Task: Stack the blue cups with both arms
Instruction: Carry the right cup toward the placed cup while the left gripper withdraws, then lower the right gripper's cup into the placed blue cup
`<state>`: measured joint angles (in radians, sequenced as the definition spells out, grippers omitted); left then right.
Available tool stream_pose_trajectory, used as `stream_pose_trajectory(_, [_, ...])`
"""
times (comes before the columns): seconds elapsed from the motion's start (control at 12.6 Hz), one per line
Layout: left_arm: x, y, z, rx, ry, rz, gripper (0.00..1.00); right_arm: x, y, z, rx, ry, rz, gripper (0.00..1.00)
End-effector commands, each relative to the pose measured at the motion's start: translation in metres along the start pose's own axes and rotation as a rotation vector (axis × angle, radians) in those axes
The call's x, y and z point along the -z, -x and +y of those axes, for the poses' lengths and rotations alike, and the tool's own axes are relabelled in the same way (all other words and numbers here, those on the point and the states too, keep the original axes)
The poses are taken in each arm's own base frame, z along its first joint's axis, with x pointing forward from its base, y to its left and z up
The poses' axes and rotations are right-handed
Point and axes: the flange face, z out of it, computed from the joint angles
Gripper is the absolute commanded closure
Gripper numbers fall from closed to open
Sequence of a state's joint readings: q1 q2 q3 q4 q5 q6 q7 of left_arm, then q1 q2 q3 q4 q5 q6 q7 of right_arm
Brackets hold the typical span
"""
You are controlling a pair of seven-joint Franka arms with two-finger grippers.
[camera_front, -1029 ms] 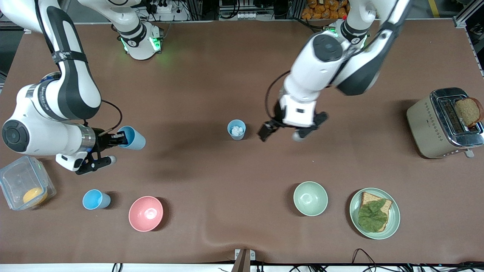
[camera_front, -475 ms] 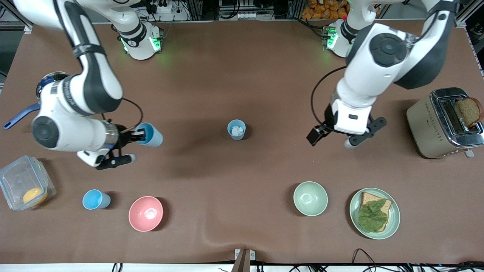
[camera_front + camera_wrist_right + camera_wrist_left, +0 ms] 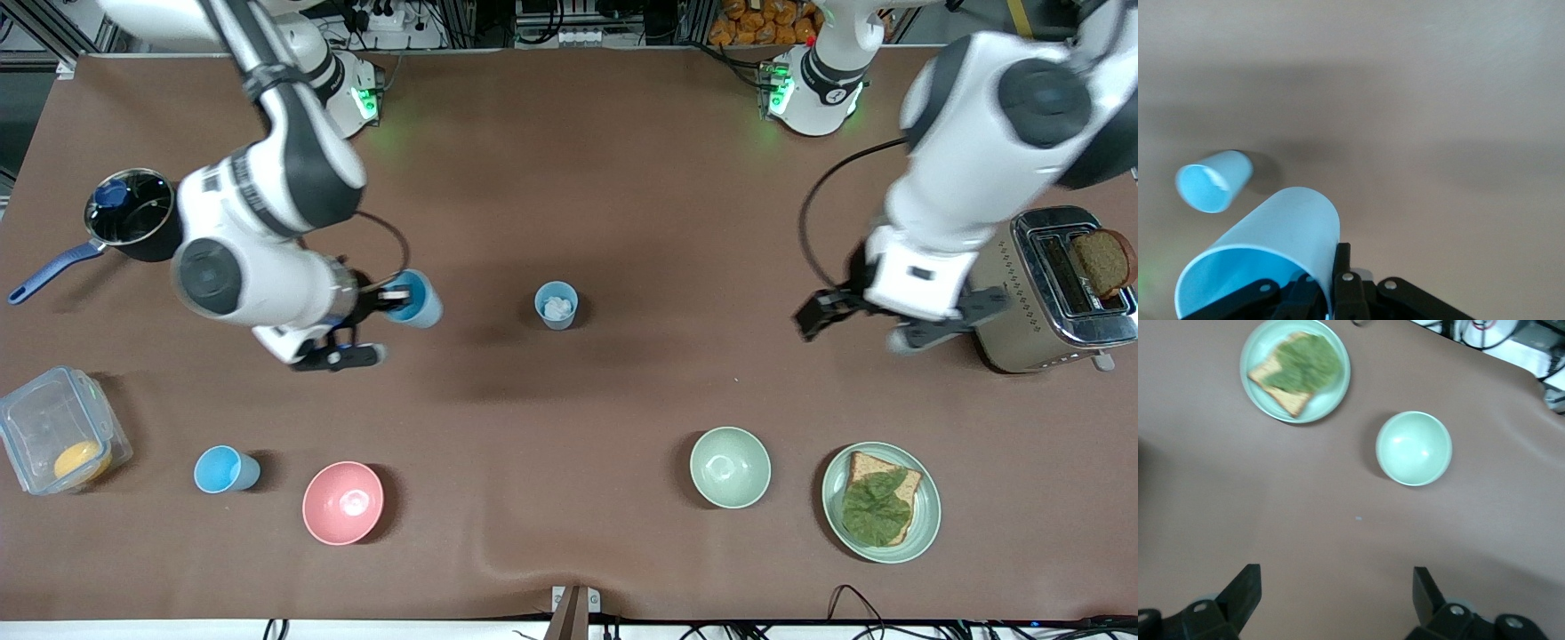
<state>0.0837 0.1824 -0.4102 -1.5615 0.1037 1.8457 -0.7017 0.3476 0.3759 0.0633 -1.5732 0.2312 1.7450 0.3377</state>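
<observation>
Brown table (image 3: 569,178), right gripper (image 3: 384,300) fingers pinching sky-blue cup (image 3: 416,300), left gripper (image 3: 858,324) fingers spread wide, empty

The right arm reaches out over the table, its right gripper (image 3: 388,300) pinched on the rim of a bright blue cup (image 3: 418,300) held tilted. The left gripper (image 3: 858,322) hangs up in the air, fingers spread wide.

The right gripper (image 3: 1331,293) pinched the rim of 1 tilted sky-blue cup (image 3: 1265,257) above the brown table (image 3: 1438,100). A paler cup (image 3: 1211,180) stood on the table apart from it.
</observation>
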Motion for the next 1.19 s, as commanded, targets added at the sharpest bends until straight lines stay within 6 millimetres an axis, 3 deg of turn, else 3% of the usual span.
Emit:
stream_pose_trajectory(0.0, [0.034, -0.006, -0.035, -0.081, -0.042, -0.004, 0.0, -0.012, 0.027, -0.075, -0.08, 0.01, 0.021, 1.0])
stream_pose_trajectory(0.24, [0.063, -0.004, -0.058, -0.118, -0.066, 0.02, 0.0, -0.041, 0.042, -0.122, -0.137, 0.013, 0.042, 1.0])
stream_pose_trajectory(0.47, [0.083, -0.004, -0.083, -0.165, -0.062, 0.018, 0.0, -0.056, 0.038, -0.135, -0.198, -0.011, 0.07, 1.0])
stream_pose_trajectory(0.63, [0.086, -0.007, -0.102, -0.162, -0.055, -0.009, 0.0, -0.076, 0.049, -0.156, -0.205, 0.007, 0.065, 1.0])
stream_pose_trajectory(0.87, [0.089, -0.012, -0.125, -0.195, -0.045, -0.043, 0.0, -0.089, 0.053, -0.17, -0.23, 0.008, 0.083, 1.0])
stream_pose_trajectory(1.11, [0.089, -0.015, -0.128, -0.204, -0.051, -0.048, 0.0, -0.108, 0.047, -0.168, -0.257, 0.024, 0.065, 1.0])
